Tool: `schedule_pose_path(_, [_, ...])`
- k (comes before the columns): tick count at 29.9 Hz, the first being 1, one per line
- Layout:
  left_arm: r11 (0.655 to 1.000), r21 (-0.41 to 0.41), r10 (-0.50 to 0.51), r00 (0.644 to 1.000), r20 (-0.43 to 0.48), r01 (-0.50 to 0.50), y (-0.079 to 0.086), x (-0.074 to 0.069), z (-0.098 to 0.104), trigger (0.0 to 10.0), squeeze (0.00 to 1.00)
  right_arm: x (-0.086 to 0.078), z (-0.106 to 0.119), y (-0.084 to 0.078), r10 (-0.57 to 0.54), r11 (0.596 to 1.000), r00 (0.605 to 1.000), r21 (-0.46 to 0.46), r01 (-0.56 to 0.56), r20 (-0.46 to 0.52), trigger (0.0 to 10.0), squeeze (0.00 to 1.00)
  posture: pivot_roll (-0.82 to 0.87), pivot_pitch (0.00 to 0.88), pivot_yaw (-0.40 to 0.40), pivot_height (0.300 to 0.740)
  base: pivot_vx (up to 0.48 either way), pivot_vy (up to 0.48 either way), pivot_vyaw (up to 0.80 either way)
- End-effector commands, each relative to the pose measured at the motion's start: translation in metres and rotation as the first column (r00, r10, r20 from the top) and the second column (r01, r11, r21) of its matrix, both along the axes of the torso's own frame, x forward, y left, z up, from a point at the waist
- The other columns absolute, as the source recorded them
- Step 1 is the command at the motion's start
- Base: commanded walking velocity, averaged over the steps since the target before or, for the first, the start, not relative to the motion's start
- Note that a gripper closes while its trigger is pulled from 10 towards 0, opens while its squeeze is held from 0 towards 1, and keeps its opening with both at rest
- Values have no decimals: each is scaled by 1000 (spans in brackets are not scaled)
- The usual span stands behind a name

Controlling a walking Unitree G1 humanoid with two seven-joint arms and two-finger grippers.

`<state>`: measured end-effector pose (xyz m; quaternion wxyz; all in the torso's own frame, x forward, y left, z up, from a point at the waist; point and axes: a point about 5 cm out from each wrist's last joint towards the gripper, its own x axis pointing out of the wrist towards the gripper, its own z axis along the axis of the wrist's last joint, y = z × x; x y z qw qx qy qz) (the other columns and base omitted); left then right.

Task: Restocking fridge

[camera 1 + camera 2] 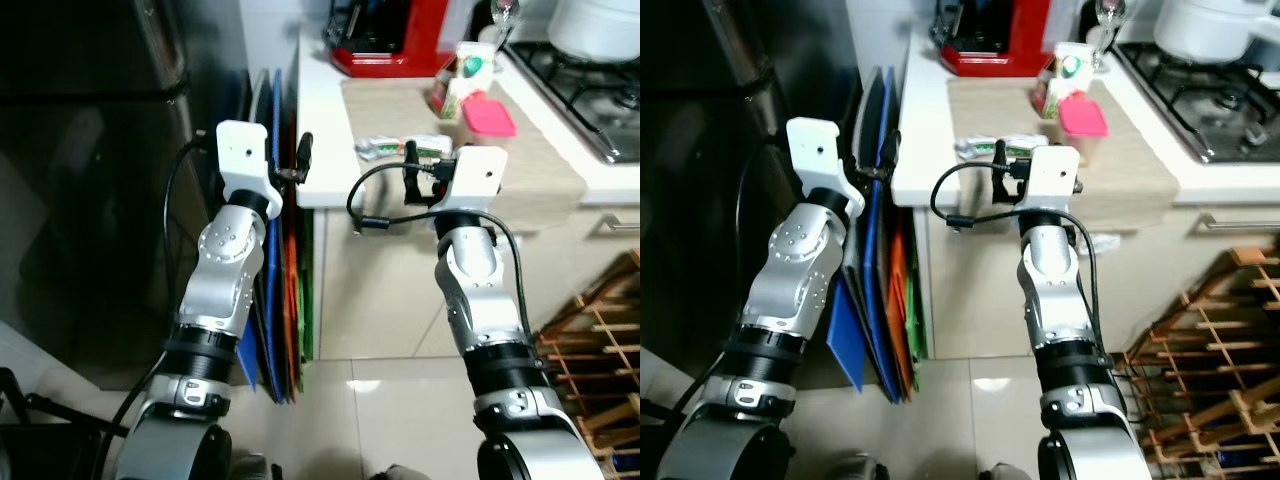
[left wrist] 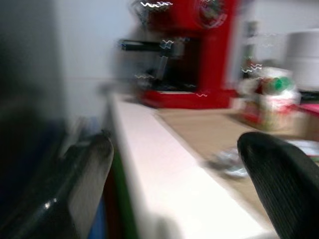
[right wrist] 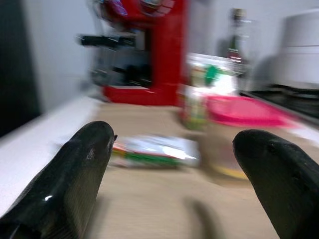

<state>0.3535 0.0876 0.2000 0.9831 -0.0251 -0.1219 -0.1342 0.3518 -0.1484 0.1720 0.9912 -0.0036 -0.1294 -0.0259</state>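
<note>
While both arms are raised at the counter's [image 1: 320, 150] front edge, the item nearest to hand is a flat foil packet [image 3: 154, 151] with green and red print, lying on the beige mat [image 1: 520, 170] just ahead of the right gripper [image 3: 174, 164]. Right gripper: fingers spread wide, nothing between them, pointed straight at the packet. Packet: long axis crosswise to the line of reach, flat on the mat, near the counter's front edge; judged the likeliest first pick. Behind it, farther in: a carton with a green cap [image 1: 462, 80] standing upright, and a pink-lidded container [image 1: 488, 118] just beside it. Red coffee machine [image 1: 390, 35] at the back of the counter; stove [image 1: 590, 80] with a white pot [image 1: 600, 22] on the robot's right. Left gripper [image 2: 174, 194]: fingers likewise apart and empty, hovering at the counter's left corner, farther from the packet than the right. Dark fridge [image 1: 90, 150] stands to the robot's left, door shut, with coloured boards [image 1: 285, 300] wedged between it and the counter. Open room: bare mat around the packet; the counter edge close below calls for a level approach.
</note>
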Motion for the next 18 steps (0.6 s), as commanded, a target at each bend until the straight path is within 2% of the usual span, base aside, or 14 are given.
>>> schedule_pose_path(1, [1000,18,-9,1000,2,9,1,1,2,10000,0,1,10,0,-15,1000,999,22,15,30,10000,400,-94,48,19,732,0,-428,0])
schedule_pose_path(6, [1000,0,-8,1000,-8,8,0,1,1,10000,0,5,15,-3,-52,998,998,22,51,25,10000,400,-97,48,22,732,0,-390,0])
schedule_pose_path(12, [1000,-8,16,1000,-26,-16,3,2,-1,10000,0,11,14,-2,-69,998,998,-5,69,-8,10000,400,-97,44,19,732,0,0,0])
schedule_pose_path(16, [997,-44,55,998,-27,-56,10,3,3,10000,0,11,10,-2,-59,998,998,-8,59,-29,10000,404,-96,43,12,732,0,0,0])
schedule_pose_path(18, [998,-39,56,998,-18,-56,9,2,5,10000,0,11,9,-1,-55,998,998,-9,55,-34,10000,400,-95,42,11,732,401,0,0])
